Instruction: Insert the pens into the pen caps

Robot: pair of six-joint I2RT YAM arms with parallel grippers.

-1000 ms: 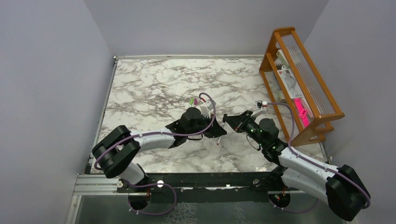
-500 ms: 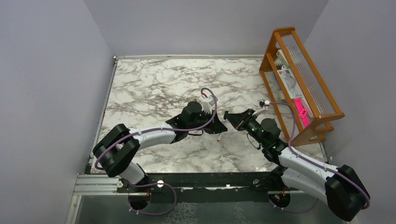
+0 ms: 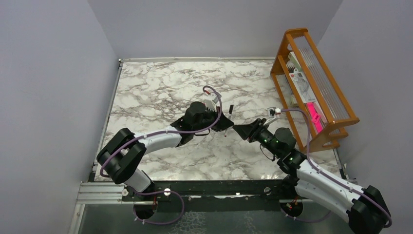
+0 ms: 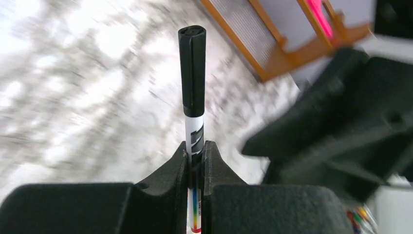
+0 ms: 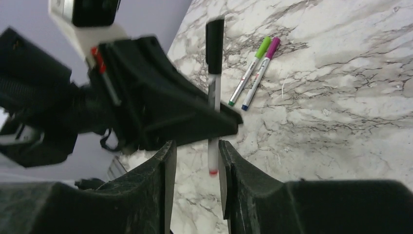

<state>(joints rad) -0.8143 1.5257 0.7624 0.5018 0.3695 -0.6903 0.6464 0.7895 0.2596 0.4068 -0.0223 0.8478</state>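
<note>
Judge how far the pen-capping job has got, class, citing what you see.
Done: the green-capped pen and magenta-capped pen lie side by side on the table. In hand: the left gripper clamps the third pen, its black cap seated; the right gripper stands open. Left: probably only setting that pen down.

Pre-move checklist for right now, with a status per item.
1. Left gripper shut on pen: ok.
2. Black cap on that pen: ok. Fully seated: cannot tell.
3. Right gripper open, not pinching the pen: ok.
4. Right gripper clear of the pen's lower end: cannot tell; the end shows between its fingers in the right wrist view.
5. Green-capped pen and magenta-capped pen capped, lying side by side on the table: ok.
</note>
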